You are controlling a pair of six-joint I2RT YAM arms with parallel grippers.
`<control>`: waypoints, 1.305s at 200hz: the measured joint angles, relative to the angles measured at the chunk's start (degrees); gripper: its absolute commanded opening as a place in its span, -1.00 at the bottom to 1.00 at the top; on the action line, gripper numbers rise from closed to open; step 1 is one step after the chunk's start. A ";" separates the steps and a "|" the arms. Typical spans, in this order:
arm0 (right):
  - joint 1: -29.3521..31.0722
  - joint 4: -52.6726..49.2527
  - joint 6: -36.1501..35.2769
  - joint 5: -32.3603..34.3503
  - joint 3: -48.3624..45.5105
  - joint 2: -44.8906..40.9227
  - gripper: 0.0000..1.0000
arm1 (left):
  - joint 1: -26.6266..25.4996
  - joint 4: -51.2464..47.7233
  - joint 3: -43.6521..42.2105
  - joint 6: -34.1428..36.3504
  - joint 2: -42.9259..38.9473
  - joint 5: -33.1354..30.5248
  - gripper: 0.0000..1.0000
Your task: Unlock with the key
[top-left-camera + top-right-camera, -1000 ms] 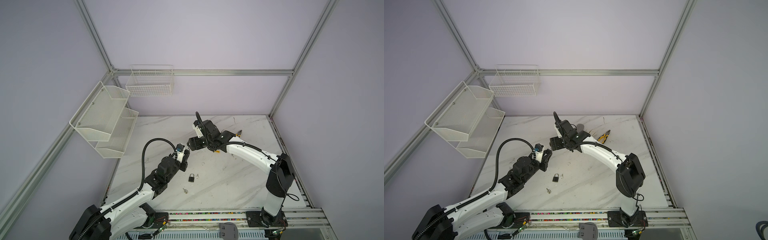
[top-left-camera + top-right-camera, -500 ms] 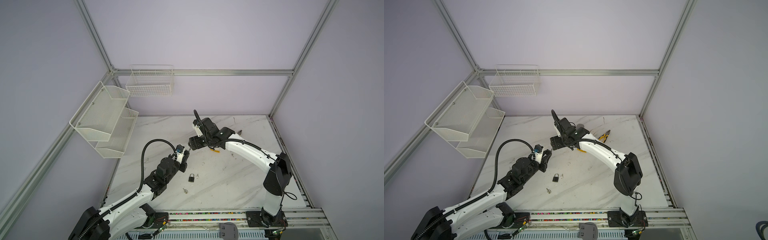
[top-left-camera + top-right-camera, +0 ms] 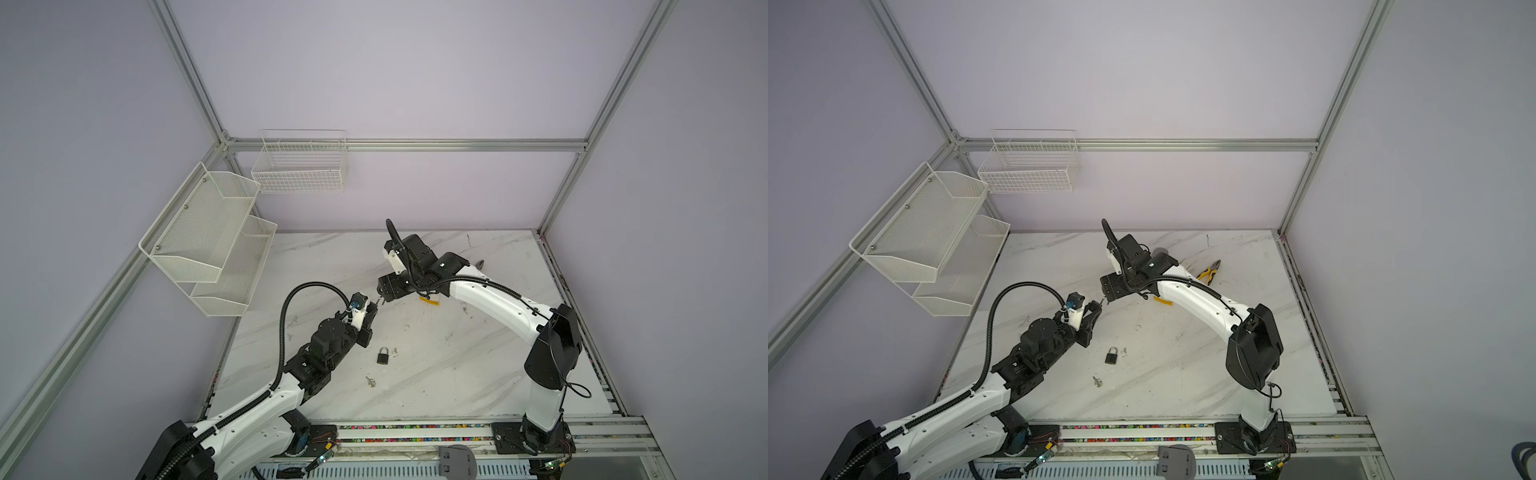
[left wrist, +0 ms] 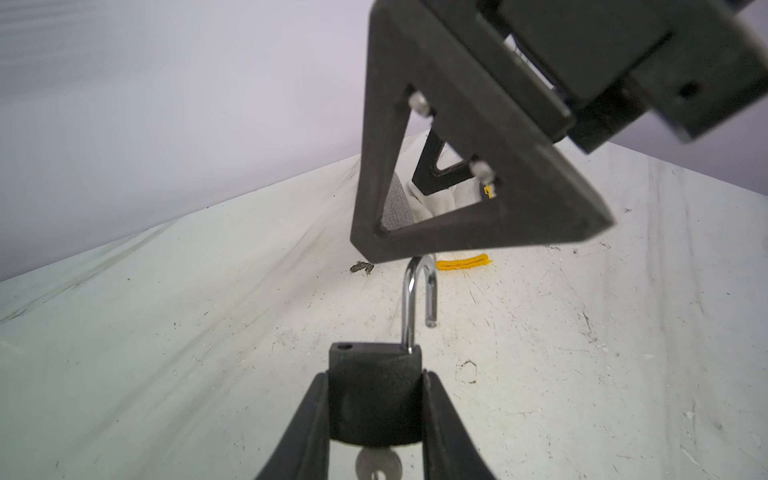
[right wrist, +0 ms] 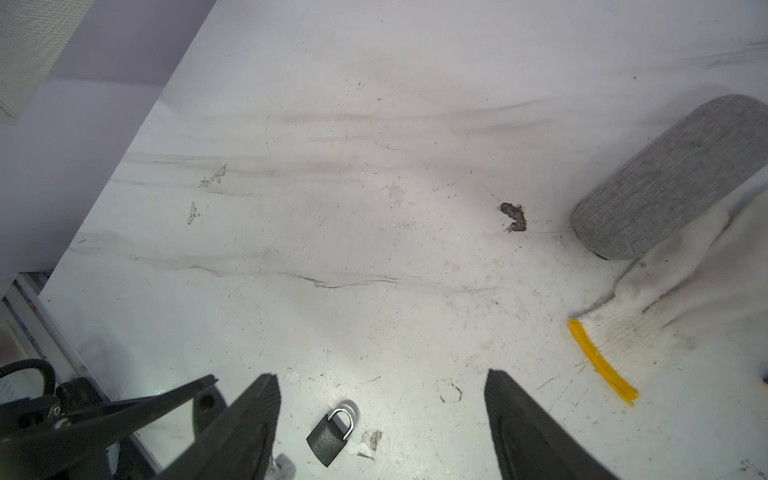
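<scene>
Left gripper [image 4: 376,380] is clamped on the black body of the held padlock [image 4: 374,399], lifted above the marble table [image 4: 166,332]. Its long axis runs along the fingers. The shackle [image 4: 409,299] points away from the wrist, toward the right gripper [image 5: 382,378]. The shackle is open: one leg sits in the body, the free leg is swung clear of its hole. The key [image 4: 377,463] sits in the opposite end, head toward the wrist. The shackle's bend meets the edge of a right finger [image 4: 478,232]; can't tell if they touch. Right jaws are wide apart, holding nothing. The second padlock [image 3: 382,356] lies flat and closed below, shackle toward the back wall, with a loose key [image 3: 369,381] near it. Glove [image 5: 648,328] and grey case [image 5: 673,174] lie off to one side.
</scene>
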 measured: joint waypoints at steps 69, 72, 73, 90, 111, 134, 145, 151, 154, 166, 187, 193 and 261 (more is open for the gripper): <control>-1.31 0.48 -0.24 -1.86 -3.08 -2.47 0.61 | -0.02 0.57 -0.13 0.11 0.00 0.07 -1.00; -1.49 0.46 -0.31 -2.05 -3.23 -2.54 0.61 | 0.00 0.68 -0.13 0.11 0.00 0.04 -1.00; -1.51 0.46 -0.31 -2.10 -3.26 -2.54 0.61 | 0.00 0.74 -0.13 0.11 0.00 0.04 -1.00; -1.81 0.37 -0.50 -2.91 -3.98 -2.75 0.61 | 0.02 1.97 -0.13 0.11 0.00 -0.13 -1.00; -1.81 0.31 -0.96 -4.11 -5.03 -2.99 0.61 | 0.02 3.28 -0.13 0.09 0.02 -0.15 -1.00; -1.84 0.81 -1.07 -6.10 -6.60 -3.98 0.61 | 0.02 4.09 -0.13 0.09 0.39 -0.15 -1.00; -1.90 1.11 -1.05 -7.02 -7.43 -4.96 0.62 | 0.02 4.24 -0.13 0.07 0.76 -0.17 -1.00; -2.01 1.18 -1.03 -7.26 -7.80 -5.57 0.61 | 0.02 4.26 -0.13 0.04 0.96 -0.24 -1.00; -2.12 1.22 -0.98 -7.30 -7.96 -5.86 0.61 | 0.02 4.24 -0.13 0.00 1.05 -0.33 -1.00; -2.43 1.36 -0.79 -7.28 -8.66 -6.95 0.62 | 0.02 4.22 -0.13 -0.13 1.31 -0.79 -1.00; -3.56 1.53 -0.07 -5.68 -10.23 -8.31 0.63 | 0.02 2.54 -0.07 -1.27 1.64 -3.08 -1.00; -3.91 1.53 0.17 -4.81 -10.69 -8.55 0.63 | 0.02 1.44 -0.07 -1.97 1.81 -3.82 -1.00; -5.01 9.77 5.75 3.21 -22.40 -13.79 0.66 | 0.17 -20.65 8.24 -15.37 16.02 -12.68 -1.00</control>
